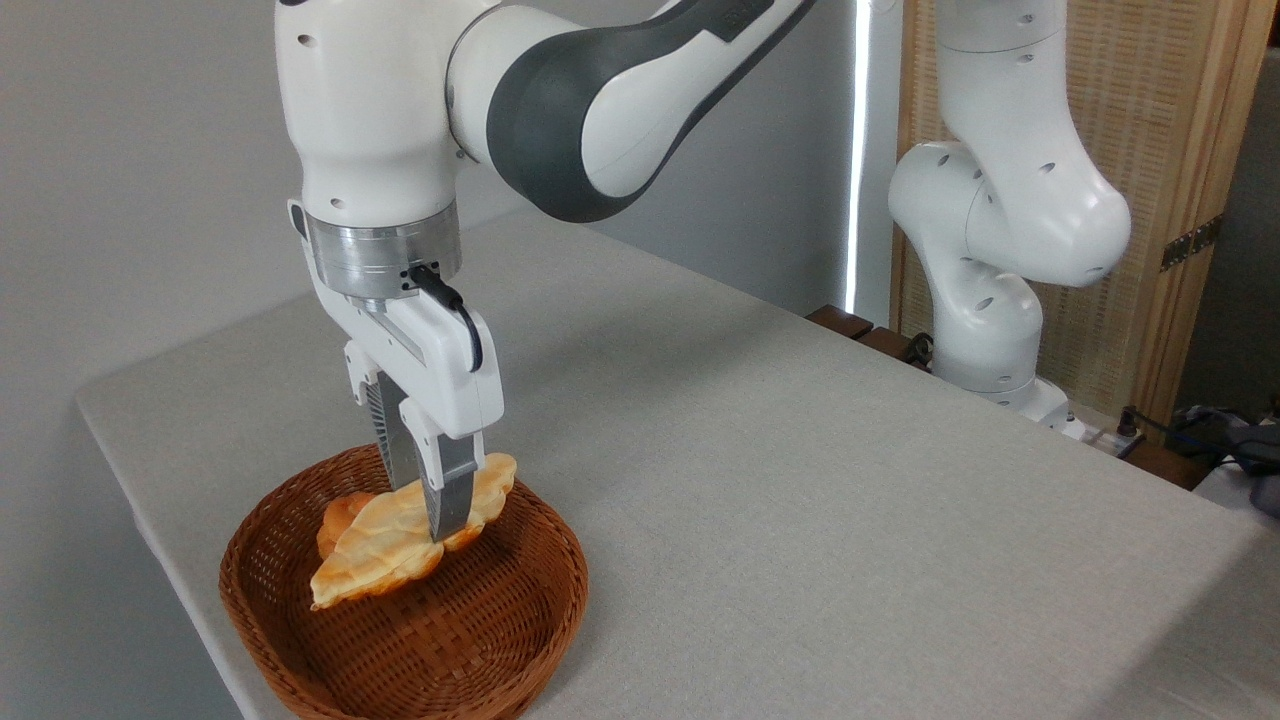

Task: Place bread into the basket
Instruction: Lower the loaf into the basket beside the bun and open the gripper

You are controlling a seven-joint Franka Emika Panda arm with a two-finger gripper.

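Observation:
The bread [385,545], a long pale golden leaf-shaped pastry with browned tips, hangs tilted just above the basket's floor. My gripper [432,518] points straight down and is opening on the bread near its middle, one finger in front and one behind. The basket [540,610], round and of brown wicker, sits at the table's near left corner, directly under the bread. A small orange-brown bun [337,522] lies inside the basket, mostly hidden behind the bread.
The grey table [800,480] stretches right and back from the basket. Its left edge runs close beside the basket. The arm's white base [1000,330] stands at the far right edge, before a wooden screen [1150,150].

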